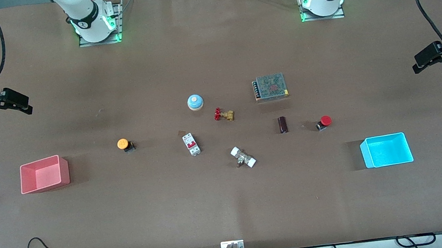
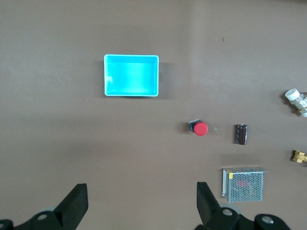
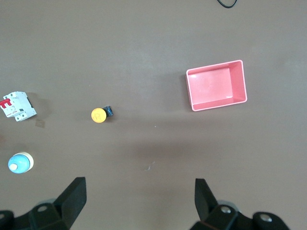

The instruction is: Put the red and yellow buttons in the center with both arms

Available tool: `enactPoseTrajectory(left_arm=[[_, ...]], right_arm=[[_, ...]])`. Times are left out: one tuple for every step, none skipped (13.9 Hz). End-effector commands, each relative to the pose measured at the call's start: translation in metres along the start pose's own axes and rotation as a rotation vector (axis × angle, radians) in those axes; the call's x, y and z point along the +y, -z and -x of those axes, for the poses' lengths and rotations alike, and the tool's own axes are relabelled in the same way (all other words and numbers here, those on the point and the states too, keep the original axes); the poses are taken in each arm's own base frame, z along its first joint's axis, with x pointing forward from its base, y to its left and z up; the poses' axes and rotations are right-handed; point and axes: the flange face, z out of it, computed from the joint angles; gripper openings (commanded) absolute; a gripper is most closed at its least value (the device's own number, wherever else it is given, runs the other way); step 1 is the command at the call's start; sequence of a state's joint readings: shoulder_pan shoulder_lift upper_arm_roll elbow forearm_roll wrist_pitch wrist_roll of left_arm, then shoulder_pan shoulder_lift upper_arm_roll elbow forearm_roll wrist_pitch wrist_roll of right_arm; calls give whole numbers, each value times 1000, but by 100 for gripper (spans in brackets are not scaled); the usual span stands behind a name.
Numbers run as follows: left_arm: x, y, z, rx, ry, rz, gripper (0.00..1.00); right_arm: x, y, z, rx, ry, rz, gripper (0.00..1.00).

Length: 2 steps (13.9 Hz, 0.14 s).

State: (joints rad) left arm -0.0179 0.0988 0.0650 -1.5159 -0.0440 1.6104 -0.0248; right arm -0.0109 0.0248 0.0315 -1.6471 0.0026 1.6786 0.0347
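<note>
The red button lies on the brown tabletop toward the left arm's end, also in the left wrist view. The yellow button lies toward the right arm's end, also in the right wrist view. My left gripper hangs open and empty high over the table's edge at the left arm's end; in its wrist view bare table shows between the fingers. My right gripper hangs open and empty over the right arm's end, also seen in its wrist view.
A cyan bin stands near the red button, a pink bin near the yellow one. Around the middle lie a blue-domed button, a brass valve, a white breaker, a white fitting, a dark cylinder, a meshed power supply.
</note>
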Motion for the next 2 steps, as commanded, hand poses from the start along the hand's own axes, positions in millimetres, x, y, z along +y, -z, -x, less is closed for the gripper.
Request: enactPoseTrajectory(left_arm=[[-3, 2, 7, -9, -10, -17, 100], [-3, 2, 7, -9, -10, -17, 100]], right_arm=[[-2, 6, 0, -9, -10, -13, 100], [-1, 6, 0, -7, -11, -13, 100]])
